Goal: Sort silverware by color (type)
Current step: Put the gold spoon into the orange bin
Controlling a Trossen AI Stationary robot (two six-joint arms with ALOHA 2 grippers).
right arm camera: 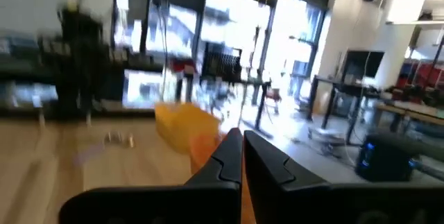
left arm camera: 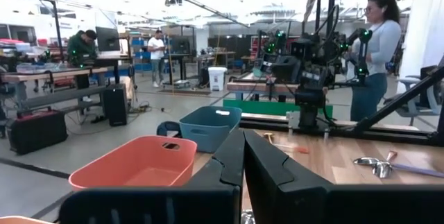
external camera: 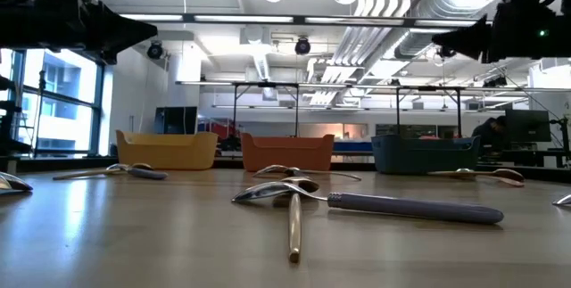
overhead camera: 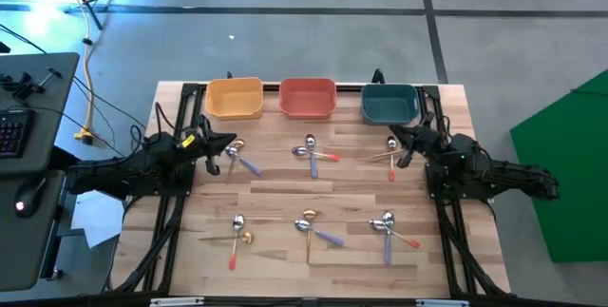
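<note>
Small spoons lie on the wooden table in six crossed clusters: three in a far row (overhead camera: 237, 155), (overhead camera: 312, 152), (overhead camera: 391, 152) and three in a near row (overhead camera: 237, 232), (overhead camera: 312, 227), (overhead camera: 388, 230). Handles are red-orange or purple; some spoons are all gold. In the low view a purple-handled spoon (external camera: 410, 206) lies across a gold spoon (external camera: 294, 227). My left gripper (overhead camera: 220, 145) hangs shut above the far-left cluster, its shut fingers (left arm camera: 243, 141) showing in the left wrist view. My right gripper (overhead camera: 407, 141) hangs shut above the far-right cluster, its fingers (right arm camera: 239, 141) likewise closed.
A yellow bin (overhead camera: 234, 98), a red bin (overhead camera: 308, 98) and a teal bin (overhead camera: 389, 104) stand in a row along the table's far edge. Bare wood lies between the two spoon rows. A person (left arm camera: 378, 44) stands beyond the table's right side, behind the right arm (left arm camera: 312, 78).
</note>
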